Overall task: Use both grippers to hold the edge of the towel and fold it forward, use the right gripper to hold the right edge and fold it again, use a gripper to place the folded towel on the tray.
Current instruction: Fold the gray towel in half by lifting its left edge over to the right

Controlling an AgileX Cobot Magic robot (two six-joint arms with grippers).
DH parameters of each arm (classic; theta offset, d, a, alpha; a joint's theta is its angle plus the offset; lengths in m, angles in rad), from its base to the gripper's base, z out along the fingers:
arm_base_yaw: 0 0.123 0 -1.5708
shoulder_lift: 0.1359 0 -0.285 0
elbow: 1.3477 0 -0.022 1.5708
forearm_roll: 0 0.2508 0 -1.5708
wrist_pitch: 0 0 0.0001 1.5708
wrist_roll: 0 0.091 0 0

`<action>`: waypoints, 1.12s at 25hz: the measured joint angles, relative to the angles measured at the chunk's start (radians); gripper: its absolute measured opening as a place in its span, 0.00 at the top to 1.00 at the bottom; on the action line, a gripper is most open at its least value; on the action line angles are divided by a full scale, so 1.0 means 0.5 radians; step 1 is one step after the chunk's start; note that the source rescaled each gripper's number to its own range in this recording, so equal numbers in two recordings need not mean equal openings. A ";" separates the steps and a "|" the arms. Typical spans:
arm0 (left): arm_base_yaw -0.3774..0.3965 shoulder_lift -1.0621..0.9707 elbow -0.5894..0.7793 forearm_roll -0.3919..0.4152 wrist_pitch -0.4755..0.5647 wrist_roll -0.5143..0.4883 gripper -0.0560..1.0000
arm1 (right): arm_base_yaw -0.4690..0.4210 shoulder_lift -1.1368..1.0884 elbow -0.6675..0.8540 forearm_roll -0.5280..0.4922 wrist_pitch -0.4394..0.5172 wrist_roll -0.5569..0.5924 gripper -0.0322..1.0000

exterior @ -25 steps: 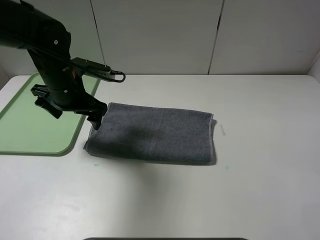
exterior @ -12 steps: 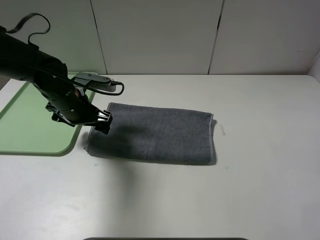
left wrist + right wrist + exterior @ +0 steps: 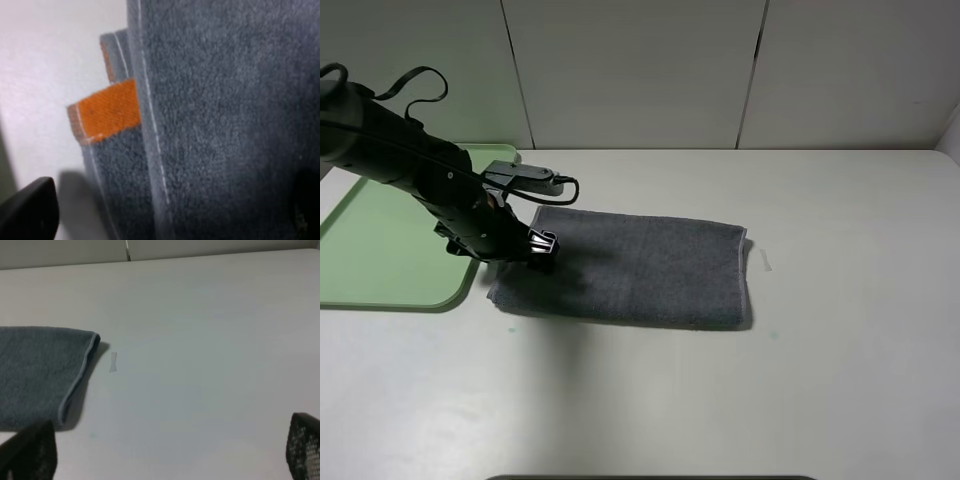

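Towel (image 3: pixel 650 270) looks soft and limp; pinch all layers at the end nearest the tray (image 3: pixel 380 250), under the wide-open left gripper (image 3: pixel 542 244).

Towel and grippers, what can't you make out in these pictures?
- Exterior high: the left gripper covers the left end of the towel; contact cannot be told.
- Exterior high: the tray is cut by the frame edge and partly behind the left arm.
- Right wrist: of the right gripper only the fingertips show, at the border.
- The pale scrap beside the towel is too small to identify.
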 joint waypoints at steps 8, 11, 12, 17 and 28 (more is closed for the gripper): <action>0.000 0.038 -0.011 -0.022 -0.046 0.015 0.12 | 0.000 0.000 0.000 0.000 0.000 0.000 0.00; 0.000 0.040 -0.011 -0.029 -0.086 0.011 0.24 | 0.000 0.000 0.000 0.000 0.000 0.000 0.00; 0.000 0.042 -0.011 -0.034 -0.092 0.007 0.28 | 0.000 0.000 0.000 0.000 0.000 0.000 0.00; -0.006 0.053 -0.011 -0.064 -0.125 -0.016 0.59 | 0.000 0.000 0.000 0.000 0.000 0.000 0.00; -0.014 0.053 -0.011 -0.081 -0.133 -0.021 0.89 | 0.000 0.000 0.000 0.000 0.000 0.000 0.00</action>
